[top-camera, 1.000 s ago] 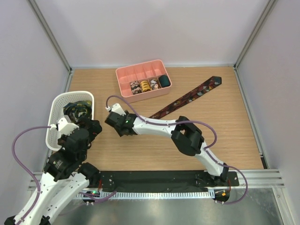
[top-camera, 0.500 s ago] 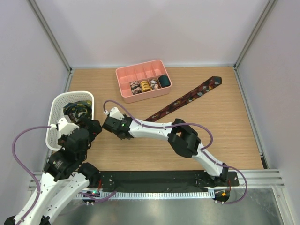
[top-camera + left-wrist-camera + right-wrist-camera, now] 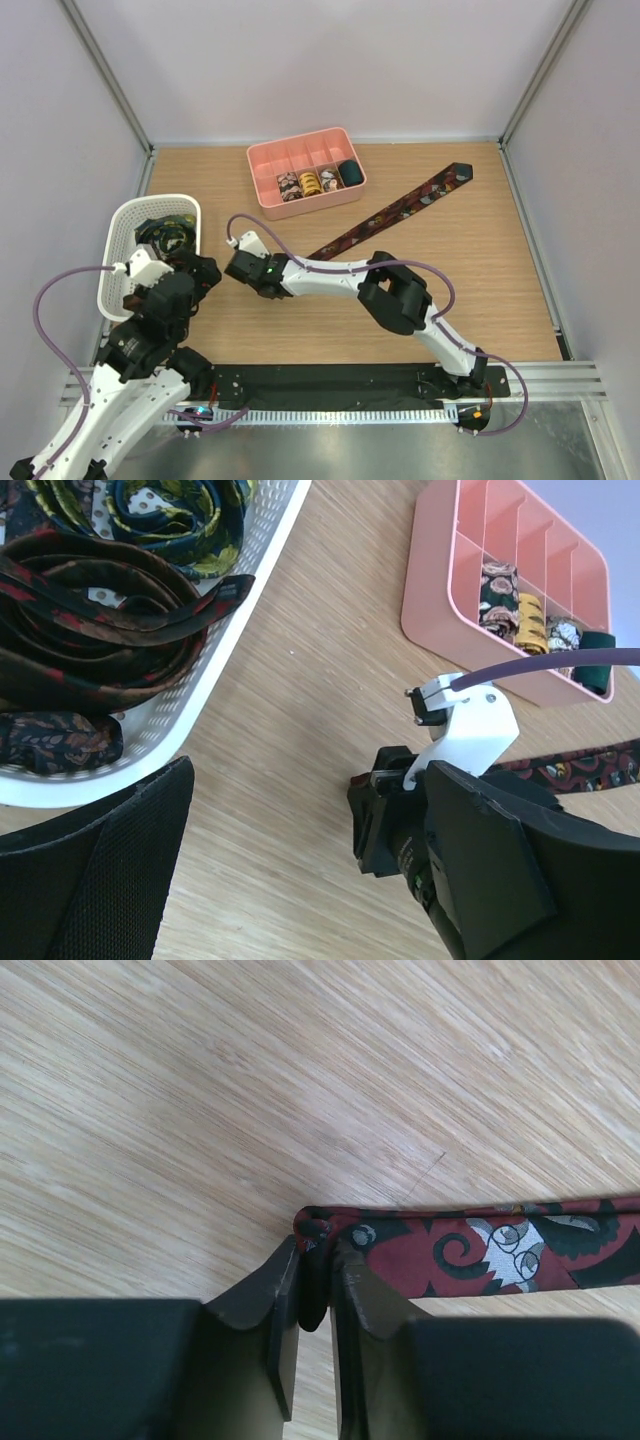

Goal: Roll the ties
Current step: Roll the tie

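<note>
A long dark red printed tie lies diagonally on the wooden table, its wide pointed end at the far right. My right gripper is shut on its narrow end, which is folded between the jaws in the right wrist view; the tie runs off to the right. My left gripper is open and empty, beside the basket and facing the right gripper. Both its fingers show clearly. Several loose ties lie in the white basket. Coiled ties sit in the pink tray.
The white mesh basket stands at the left, close to my left gripper. The pink divided tray stands at the back centre. The right arm stretches across the table's middle, over the tie's near part. Walls close off three sides.
My right gripper has lowered slightly and closed on the tie's narrow end. The left arm has barely moved.
</note>
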Motion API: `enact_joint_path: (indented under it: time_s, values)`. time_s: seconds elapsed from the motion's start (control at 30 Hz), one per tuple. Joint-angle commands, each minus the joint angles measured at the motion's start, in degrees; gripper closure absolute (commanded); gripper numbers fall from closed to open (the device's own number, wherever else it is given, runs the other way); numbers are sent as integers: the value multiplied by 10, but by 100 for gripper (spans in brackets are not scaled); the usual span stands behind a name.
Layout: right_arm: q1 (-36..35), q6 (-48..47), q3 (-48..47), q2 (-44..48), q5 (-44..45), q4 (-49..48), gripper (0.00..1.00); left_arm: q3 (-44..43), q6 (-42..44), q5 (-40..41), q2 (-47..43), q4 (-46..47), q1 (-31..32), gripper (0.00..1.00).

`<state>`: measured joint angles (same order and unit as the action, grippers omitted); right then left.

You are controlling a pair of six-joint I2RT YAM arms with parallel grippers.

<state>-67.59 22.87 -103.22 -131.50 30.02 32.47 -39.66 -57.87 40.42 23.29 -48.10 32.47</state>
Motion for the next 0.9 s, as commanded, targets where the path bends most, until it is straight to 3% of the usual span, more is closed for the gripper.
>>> enact_joint_path:
  time_s: [0.0,0.2,0.33,0.57,0.87]
  values:
    - [8,17,44,47,-37,-50,80,11,17,-18,19,40,-4,2]
    - [69,46,201,136,-193,-204,86,27,34,-41,46,70,-3,0]
    - [119,74,293,185,-311,-286,88,68,62,-110,44,132,-4,0]
    - [185,151,400,223,-453,-426,91,152,159,-260,100,318,-3,0]
    - [253,218,481,231,-601,-556,96,201,280,-342,226,515,4,0]
